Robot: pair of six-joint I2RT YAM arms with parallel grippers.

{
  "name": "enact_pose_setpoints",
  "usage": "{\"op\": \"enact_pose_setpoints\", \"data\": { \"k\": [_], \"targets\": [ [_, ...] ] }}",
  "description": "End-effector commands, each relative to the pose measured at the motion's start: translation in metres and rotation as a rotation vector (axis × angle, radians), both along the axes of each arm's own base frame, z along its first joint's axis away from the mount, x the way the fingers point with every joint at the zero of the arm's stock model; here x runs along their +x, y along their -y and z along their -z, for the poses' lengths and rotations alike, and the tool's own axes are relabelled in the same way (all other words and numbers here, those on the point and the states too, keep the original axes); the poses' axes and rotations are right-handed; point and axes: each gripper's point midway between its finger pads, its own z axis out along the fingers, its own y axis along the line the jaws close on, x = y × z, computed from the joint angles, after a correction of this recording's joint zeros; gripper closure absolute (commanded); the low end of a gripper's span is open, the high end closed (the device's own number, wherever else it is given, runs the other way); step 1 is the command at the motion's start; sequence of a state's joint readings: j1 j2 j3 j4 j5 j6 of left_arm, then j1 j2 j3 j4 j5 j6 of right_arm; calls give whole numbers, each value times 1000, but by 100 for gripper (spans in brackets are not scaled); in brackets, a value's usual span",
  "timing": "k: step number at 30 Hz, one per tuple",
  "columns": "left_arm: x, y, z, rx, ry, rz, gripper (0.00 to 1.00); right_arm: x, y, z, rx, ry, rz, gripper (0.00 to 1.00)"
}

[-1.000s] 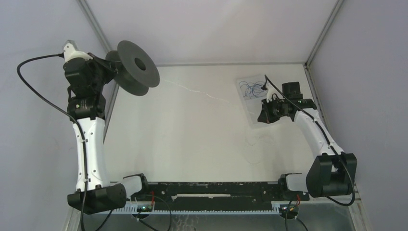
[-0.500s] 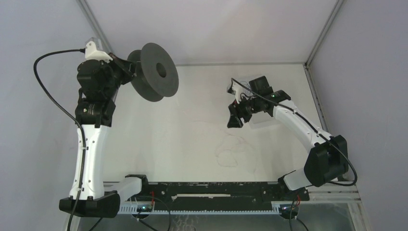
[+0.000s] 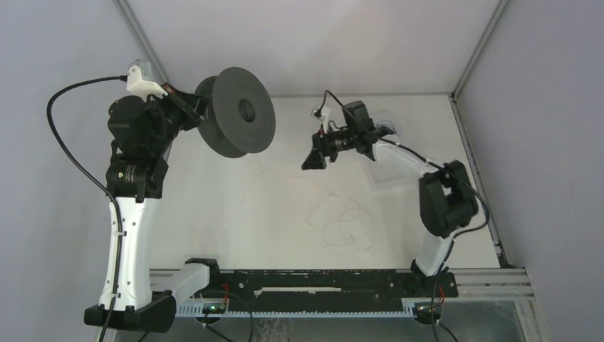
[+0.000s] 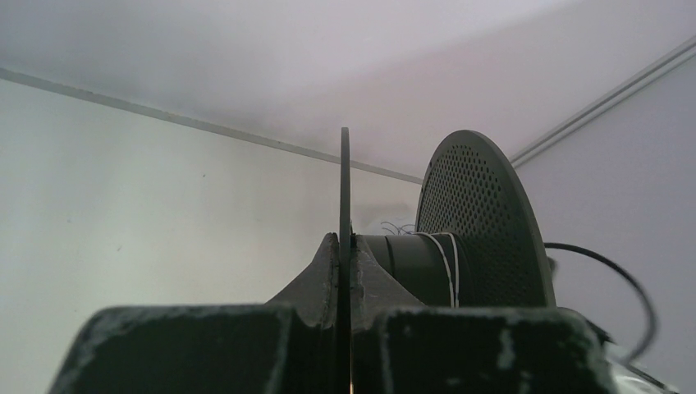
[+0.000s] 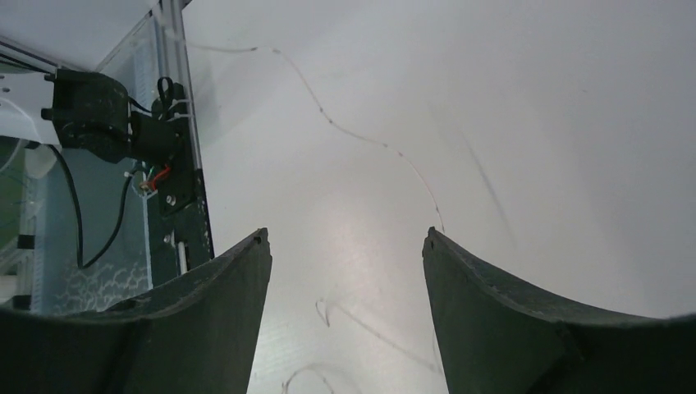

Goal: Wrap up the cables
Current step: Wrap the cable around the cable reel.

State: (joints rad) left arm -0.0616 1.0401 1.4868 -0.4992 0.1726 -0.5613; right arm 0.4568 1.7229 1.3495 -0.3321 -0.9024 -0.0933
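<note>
Top external: white table (image 3: 214,214), grey walls (image 3: 320,35), cables (image 3: 347,226); left jaws tight on spool (image 3: 242,121), right jaws wide.

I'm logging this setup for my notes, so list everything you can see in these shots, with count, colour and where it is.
spool: one, black, held up off the table at the far left.
cable: one as far as I can tell, whitish, loose loops on the middle of the table, a few turns on the spool's core.
wire tangle: one, bluish, far right, mostly hidden behind the right arm.
table: one, white, under everything.
rail: one, black, along the near edge.
left gripper: one, black, shut on the spool's flange.
right gripper: one, black, open and empty above the table.
</note>
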Motion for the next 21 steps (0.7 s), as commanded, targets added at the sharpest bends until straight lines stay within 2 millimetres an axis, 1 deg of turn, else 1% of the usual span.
{"op": "enact_pose_setpoints", "data": {
  "k": [1, 5, 7, 10, 14, 17, 18, 19, 21],
  "targets": [
    [-16, 9, -38, -61, 109, 46, 100, 8, -56, 3, 161, -9, -79, 25],
    [-14, 6, -36, -57, 108, 28, 100, 7, -88, 28, 189, -11, -125, 24],
    [-11, 6, -34, -59, 102, 25, 100, 8, -101, 35, 194, -24, -142, 23],
    [-9, 6, -29, -63, 91, 24, 100, 2, -116, 47, 197, -63, -191, 23],
    [-4, 5, -26, -62, 84, 14, 100, -12, -132, 58, 191, -91, -240, 22],
    [-1, 5, -24, -64, 76, 12, 100, -14, -141, 61, 185, -106, -256, 22],
    [0, 5, -23, -65, 74, 12, 100, -16, -143, 65, 178, -119, -259, 22],
    [0, 5, -23, -67, 73, 12, 100, -16, -146, 66, 177, -124, -267, 23],
    [0, 4, -23, -65, 73, 7, 100, -19, -150, 65, 174, -146, -289, 29]
  ]
}}
